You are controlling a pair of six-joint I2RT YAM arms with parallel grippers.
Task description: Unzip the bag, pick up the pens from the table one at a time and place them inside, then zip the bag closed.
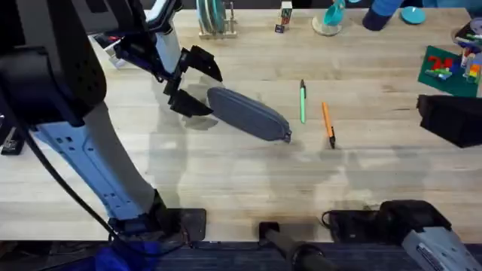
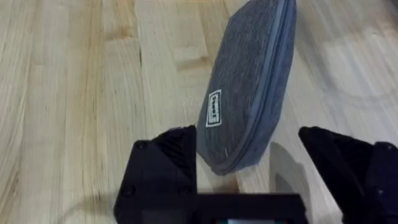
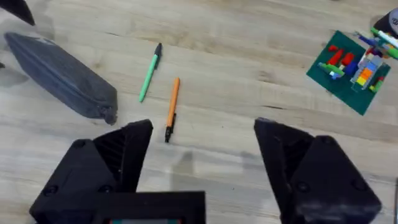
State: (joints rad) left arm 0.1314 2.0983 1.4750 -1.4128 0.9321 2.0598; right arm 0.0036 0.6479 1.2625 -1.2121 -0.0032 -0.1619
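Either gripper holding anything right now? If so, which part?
Nothing held. The left gripper is open, its fingers straddling the rounded end of the bag without clamping it. The right gripper is open over bare table.

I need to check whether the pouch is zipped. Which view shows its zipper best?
The left wrist view: the bag sits close between the open left gripper, zipper seam visible. The overhead and right wrist views show it whole but farther off.

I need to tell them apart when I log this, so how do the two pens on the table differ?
The green pen lies nearer the bag; the orange pen lies farther from it. The green pen lies almost straight up the overhead view, while the orange pen is slightly slanted. Both are thin, dark-tipped, and flat on the table.
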